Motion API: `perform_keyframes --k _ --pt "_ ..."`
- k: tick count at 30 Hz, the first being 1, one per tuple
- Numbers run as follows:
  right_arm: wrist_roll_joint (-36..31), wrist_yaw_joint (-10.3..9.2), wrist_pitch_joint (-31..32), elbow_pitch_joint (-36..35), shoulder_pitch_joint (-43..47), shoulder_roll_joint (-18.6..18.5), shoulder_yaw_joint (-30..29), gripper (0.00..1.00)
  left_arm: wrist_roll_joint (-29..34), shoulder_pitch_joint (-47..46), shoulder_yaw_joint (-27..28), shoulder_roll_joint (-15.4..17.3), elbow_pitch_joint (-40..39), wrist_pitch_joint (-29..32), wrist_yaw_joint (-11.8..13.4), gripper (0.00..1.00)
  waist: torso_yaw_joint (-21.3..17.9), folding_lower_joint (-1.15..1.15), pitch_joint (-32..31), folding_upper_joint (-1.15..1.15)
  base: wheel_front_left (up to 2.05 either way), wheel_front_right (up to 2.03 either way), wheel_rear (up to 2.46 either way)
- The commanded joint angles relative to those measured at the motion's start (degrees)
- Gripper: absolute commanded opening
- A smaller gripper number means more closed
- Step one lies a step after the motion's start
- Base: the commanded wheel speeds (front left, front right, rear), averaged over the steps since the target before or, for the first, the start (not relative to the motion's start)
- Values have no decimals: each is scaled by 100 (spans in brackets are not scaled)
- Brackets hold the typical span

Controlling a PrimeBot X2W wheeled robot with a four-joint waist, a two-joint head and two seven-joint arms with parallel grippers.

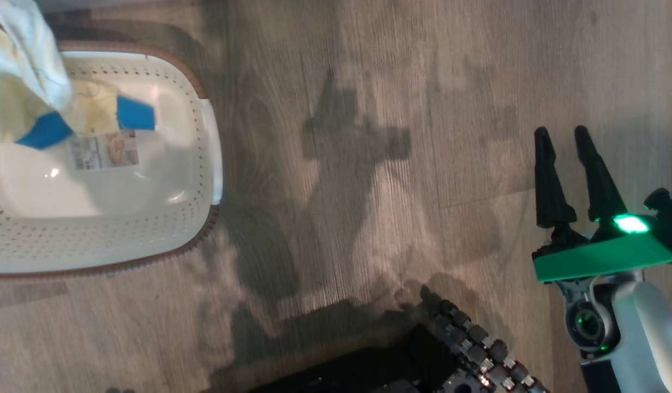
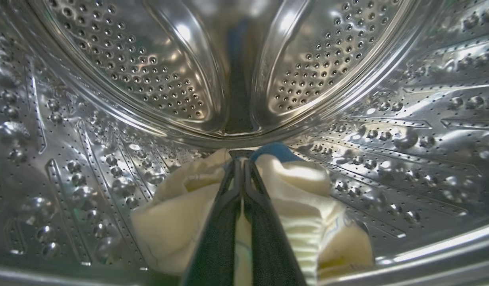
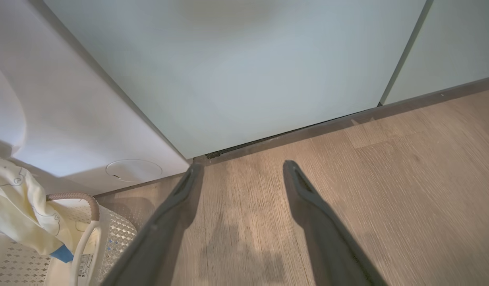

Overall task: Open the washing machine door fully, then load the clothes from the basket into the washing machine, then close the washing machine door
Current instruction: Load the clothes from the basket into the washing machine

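Observation:
In the left wrist view my left gripper point(image 2: 241, 157) reaches into the washing machine's steel drum point(image 2: 387, 139), shut on pale yellow clothes point(image 2: 180, 214) that bunch around its fingers low in the drum. In the head view a pale yellow garment with blue patches point(image 1: 19, 71) hangs from the top left over the cream basket point(image 1: 166, 218). My right gripper point(image 1: 562, 136) hovers open over the floor at the right, with nothing between its fingers point(image 3: 244, 169). The washing machine's white front point(image 3: 69, 119) stands to its left. The washing machine door is out of view.
Pale green cabinets point(image 3: 268, 71) line the wall beyond the right gripper. A round service flap point(image 3: 134, 171) sits low on the machine. The basket point(image 3: 121, 230) with hanging cloth point(image 3: 18, 210) stands below it. My dark base point(image 1: 423, 365) is at the bottom edge, wood floor point(image 1: 368, 164) between.

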Motion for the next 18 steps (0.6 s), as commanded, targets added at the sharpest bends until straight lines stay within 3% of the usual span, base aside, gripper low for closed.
perform_keyframes --k 1,14,18 --pt "50 -16 -53 -131 74 -33 97 100 67 -333 58 347 -193 -94 1 0 -56 -1 71 0 0 0 0" --pt "235 -16 -53 -87 -51 -33 307 100 504 -1463 -212 546 321 -1126 161 0 -320 -1 350 0 0 0 0" --pt "255 -16 -53 -106 -73 -33 326 100 681 -1785 -284 612 435 -1653 319 0 -357 -1 426 0 0 0 0"
